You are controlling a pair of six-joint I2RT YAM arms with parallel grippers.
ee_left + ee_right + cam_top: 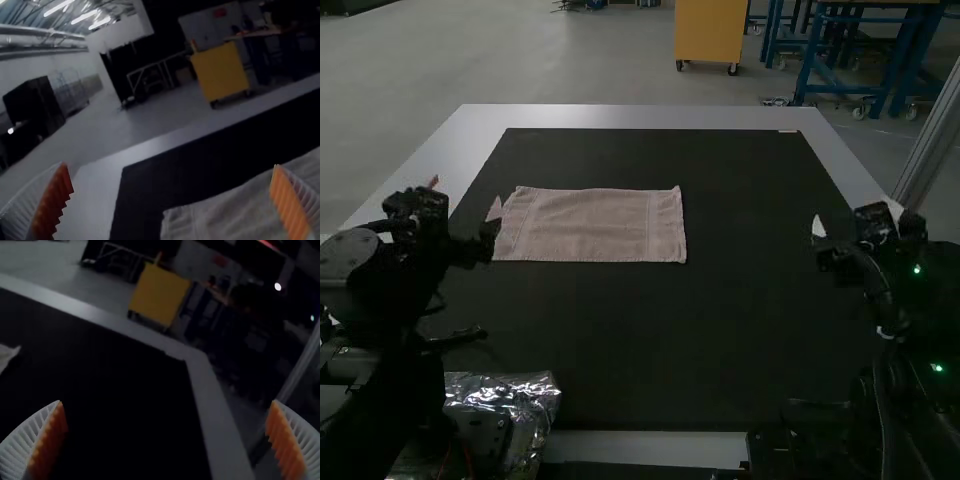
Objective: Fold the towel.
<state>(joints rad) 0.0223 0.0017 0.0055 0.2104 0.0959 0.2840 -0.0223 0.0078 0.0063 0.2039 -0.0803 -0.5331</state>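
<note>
Towel (590, 225), pale pink, one; a flat oblong, upper left of the high view.
Hazard: too shallow a pinch could lift one layer alone and skew the fold. Left gripper (170, 167), fingers spread, aimed forward, by the towel's left end; right gripper (167, 402), likewise spread and forward, middle right of the high view, well apart from the cloth.

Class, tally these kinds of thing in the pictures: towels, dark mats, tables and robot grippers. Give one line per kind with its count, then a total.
Towel: 1
Dark mat: 1
Table: 1
Grippers: 2 (left gripper, right gripper)
Total: 5
</note>
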